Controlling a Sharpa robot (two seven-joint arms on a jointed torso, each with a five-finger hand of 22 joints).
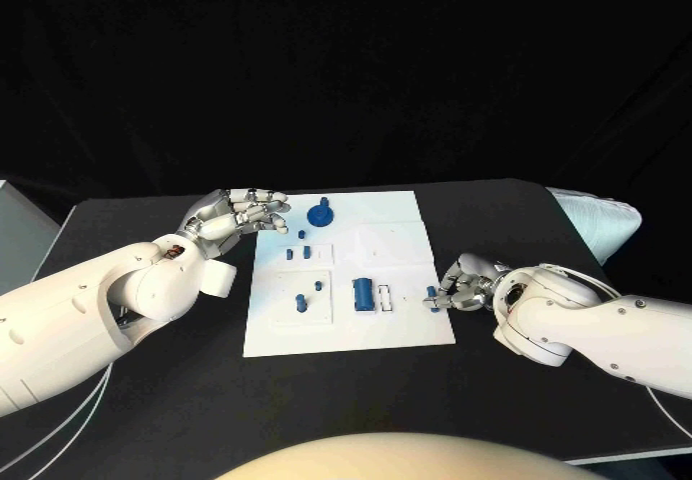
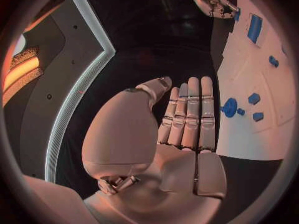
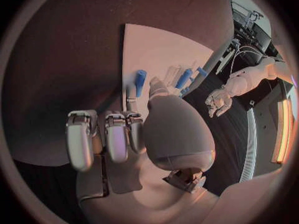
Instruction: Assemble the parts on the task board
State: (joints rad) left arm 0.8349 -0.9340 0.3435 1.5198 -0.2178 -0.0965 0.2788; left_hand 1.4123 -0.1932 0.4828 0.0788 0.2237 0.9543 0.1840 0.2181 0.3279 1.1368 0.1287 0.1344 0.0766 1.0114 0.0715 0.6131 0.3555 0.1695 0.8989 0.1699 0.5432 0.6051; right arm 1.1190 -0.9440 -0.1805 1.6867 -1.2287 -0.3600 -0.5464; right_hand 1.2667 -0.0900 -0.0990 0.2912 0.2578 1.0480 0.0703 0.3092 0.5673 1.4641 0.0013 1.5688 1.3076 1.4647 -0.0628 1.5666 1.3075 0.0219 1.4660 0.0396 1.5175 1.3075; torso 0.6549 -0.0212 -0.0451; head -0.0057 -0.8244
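Observation:
The white task board (image 1: 404, 235) lies mid-table with several blue parts on it: a round knobbed piece (image 1: 320, 214), small pegs (image 1: 299, 254), a block (image 1: 364, 293) and two more pegs (image 1: 306, 297). My left hand (image 1: 238, 212) hovers at the board's far left corner. In the left wrist view its fingers (image 2: 190, 114) lie straight and hold nothing, beside the board (image 2: 249, 129) and the round piece (image 2: 229, 107). My right hand (image 1: 469, 283) sits at the board's right edge by a small peg (image 1: 433, 296). Its thumb tip reaches that peg (image 3: 141, 79); a grip is unclear.
A white padded object (image 1: 594, 220) lies at the table's far right. A grey box (image 1: 22, 235) stands off the left edge. White cables (image 1: 58, 425) trail near the front left. Bare black table (image 1: 346, 400) spreads in front of the board.

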